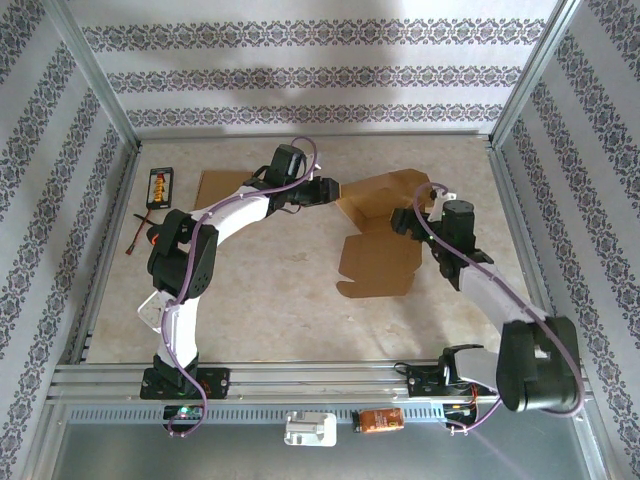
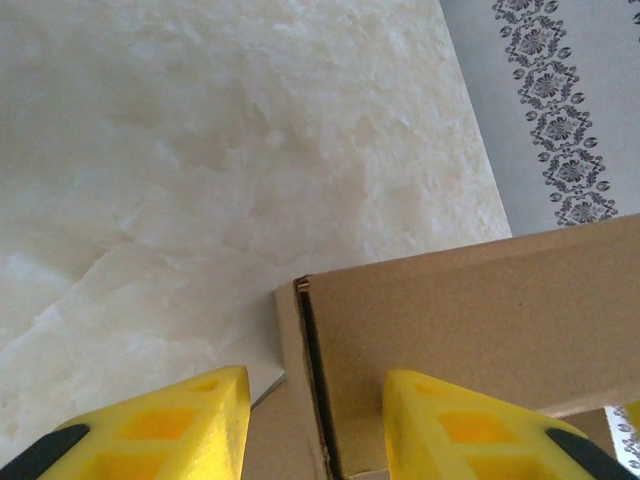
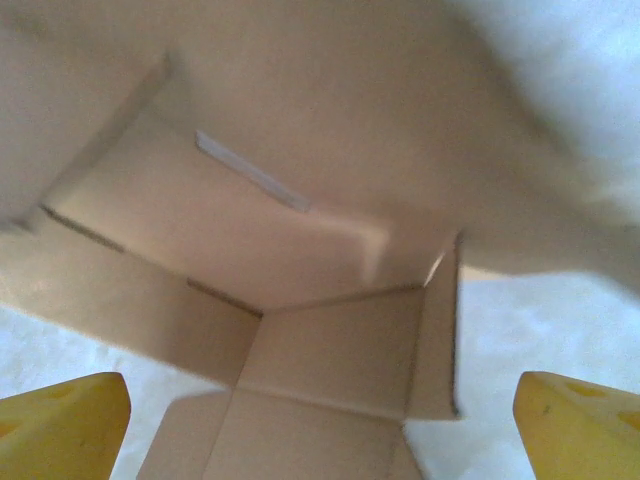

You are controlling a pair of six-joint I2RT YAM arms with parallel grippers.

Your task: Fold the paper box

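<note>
The brown paper box (image 1: 380,230) lies half folded right of the table's middle, its back part raised and a flat flap spread toward the front. My left gripper (image 1: 328,192) is at the box's left side. In the left wrist view its yellow fingers (image 2: 175,430) straddle an upright box wall (image 2: 470,310), with a gap on each side, so the left gripper (image 2: 315,435) is open. My right gripper (image 1: 405,220) is at the box's right side. The right gripper (image 3: 320,440) stands wide open facing the box's inner corner (image 3: 330,340), nothing between its fingers (image 3: 65,425).
A flat cardboard sheet (image 1: 220,187) and a black device with an orange label (image 1: 160,185) lie at the back left, a red-and-black hand tool beside them. Metal frame posts and patterned walls enclose the table. An orange item (image 1: 380,421) sits on the front rail.
</note>
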